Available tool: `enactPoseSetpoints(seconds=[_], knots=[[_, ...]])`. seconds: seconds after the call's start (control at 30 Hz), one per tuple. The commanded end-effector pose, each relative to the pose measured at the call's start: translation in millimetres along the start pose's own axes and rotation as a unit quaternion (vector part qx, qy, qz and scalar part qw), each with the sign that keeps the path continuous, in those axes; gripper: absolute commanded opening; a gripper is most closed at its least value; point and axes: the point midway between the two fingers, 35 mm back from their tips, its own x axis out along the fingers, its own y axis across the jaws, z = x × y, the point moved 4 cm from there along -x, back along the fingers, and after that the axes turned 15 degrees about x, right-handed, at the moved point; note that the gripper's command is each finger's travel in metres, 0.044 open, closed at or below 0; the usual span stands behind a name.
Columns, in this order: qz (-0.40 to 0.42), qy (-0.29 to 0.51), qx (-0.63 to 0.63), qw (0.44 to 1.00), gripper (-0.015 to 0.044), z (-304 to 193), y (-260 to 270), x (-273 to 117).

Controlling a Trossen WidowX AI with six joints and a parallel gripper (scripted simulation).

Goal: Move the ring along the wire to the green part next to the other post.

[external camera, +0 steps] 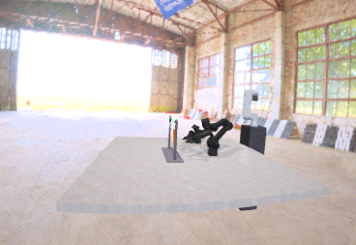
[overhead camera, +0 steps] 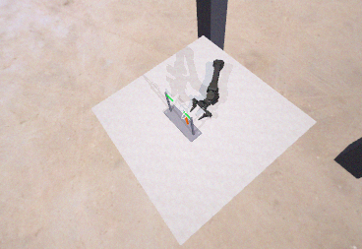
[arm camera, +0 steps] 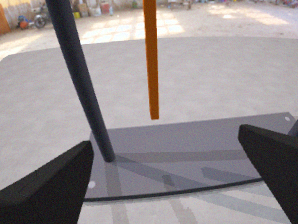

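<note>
The orange handle [overhead camera: 187,121] [external camera: 174,137] [arm camera: 152,65] hangs down beside the near post [overhead camera: 193,126] [arm camera: 81,82], below a green part [overhead camera: 187,115] of the wire. The ring is too small to make out clearly in the top and exterior views and lies outside the wrist view, so its fit around the wire cannot be told. The other green part [overhead camera: 169,96] is by the far post [overhead camera: 170,103]. My gripper [overhead camera: 196,114] [arm camera: 167,139] is wide open and empty, on the arm's side of the handle. In the wrist view the handle's lower end shows beyond the fingertips, apart from both.
The posts stand on a grey base plate [overhead camera: 179,123] [external camera: 172,158] [arm camera: 200,135]. It lies on the pale table [overhead camera: 148,174] [external camera: 126,186]. The thin grey wire between the green parts is hard to see. The arm [overhead camera: 214,83] [external camera: 213,144] reaches in from the same side as the handle.
</note>
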Motion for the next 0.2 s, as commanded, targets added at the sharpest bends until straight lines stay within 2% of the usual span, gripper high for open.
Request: enactPoseSetpoints(seconds=[0.0, 0.17], knots=[[-0.001, -0.001, 0.003, 1.000, 0.0440, 0.3, -0.3, -0.2], [-0.001, -0.001, 0.003, 1.000, 0.0440, 0.3, -0.3, -0.2]])
